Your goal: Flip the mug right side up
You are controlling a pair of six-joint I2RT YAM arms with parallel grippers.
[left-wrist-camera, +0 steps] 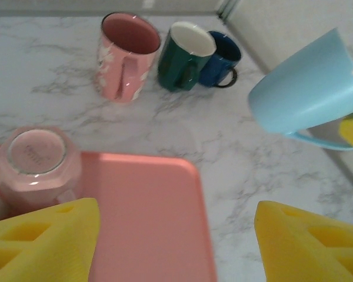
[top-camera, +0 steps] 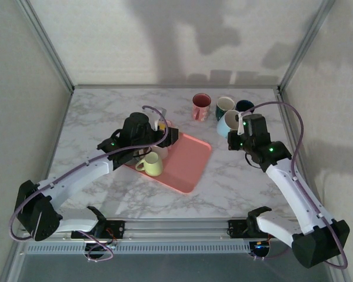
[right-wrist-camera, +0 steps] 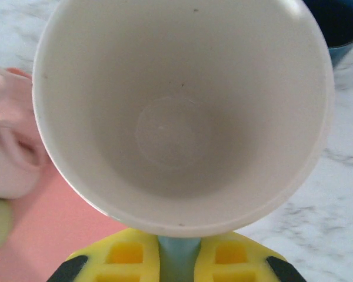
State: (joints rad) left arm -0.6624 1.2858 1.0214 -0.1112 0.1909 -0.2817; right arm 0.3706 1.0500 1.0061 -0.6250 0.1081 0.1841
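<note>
Top external, pink tray (top-camera: 191, 170) holding yellow mug (top-camera: 153, 165) and upside-down pale pink mug (left-wrist-camera: 35, 158), left hand (left-wrist-camera: 176, 208) released above, right hand (right-wrist-camera: 179, 252) clenched on handle of empty light blue mug (top-camera: 228, 123) tilted off the bench (top-camera: 94, 117), three upright mugs (top-camera: 225, 106) behind.

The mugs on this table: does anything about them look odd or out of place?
The light blue mug hangs tilted in the air, its handle pinched by the right gripper. A pale pink mug sits upside down, base up, on the pink tray.
</note>
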